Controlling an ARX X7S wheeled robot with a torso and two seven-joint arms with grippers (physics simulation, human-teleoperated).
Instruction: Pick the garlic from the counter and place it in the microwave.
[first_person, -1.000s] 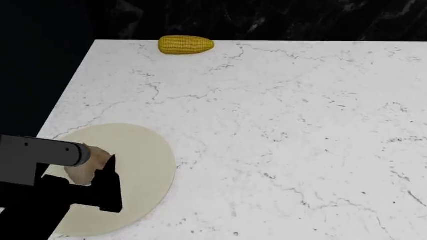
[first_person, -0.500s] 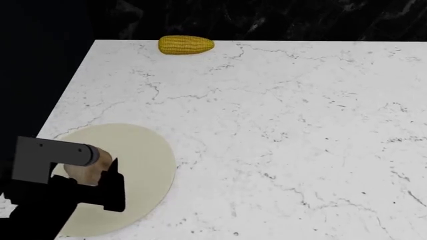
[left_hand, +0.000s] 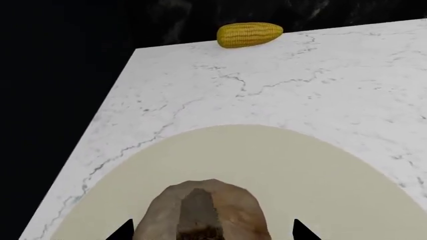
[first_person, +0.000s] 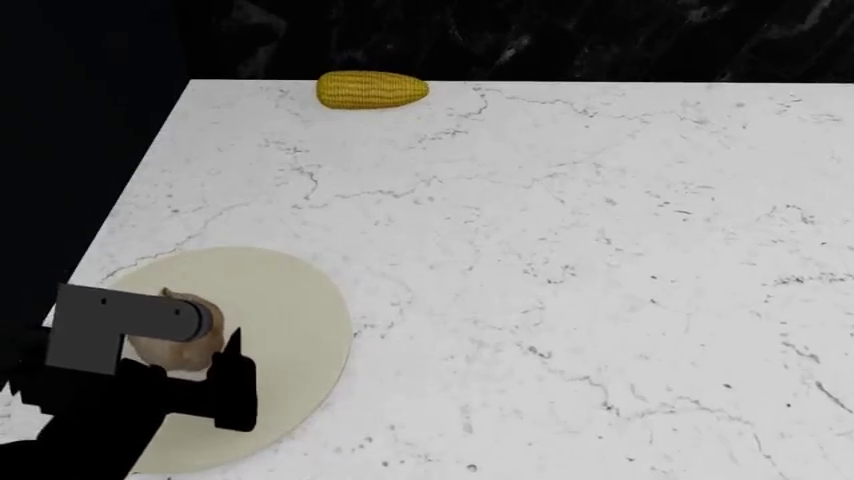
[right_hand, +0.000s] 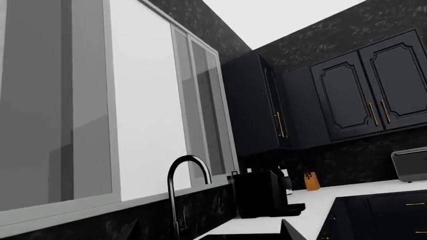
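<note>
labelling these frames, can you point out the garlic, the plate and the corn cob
garlic (left_hand: 203, 212), left wrist view, on the bulb's brown front face
plate (first_person: 287, 300), head view, on its bare cream surface by the far rim
corn cob (first_person: 371, 90), head view, on the middle of its yellow kernels

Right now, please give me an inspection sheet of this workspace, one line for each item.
Surface: white veined counter, no spills seen.
Job's things: garlic on the cream plate, between the left gripper fingertips; no microwave in view.
Clutter: corn cob at the far edge.
Grippers: left straddles the garlic, grip cannot be judged; right fingertips apart, holding nothing.
Cables: nothing seen.
Surroundings: faucet, coffee machine, dark cabinets.
</note>
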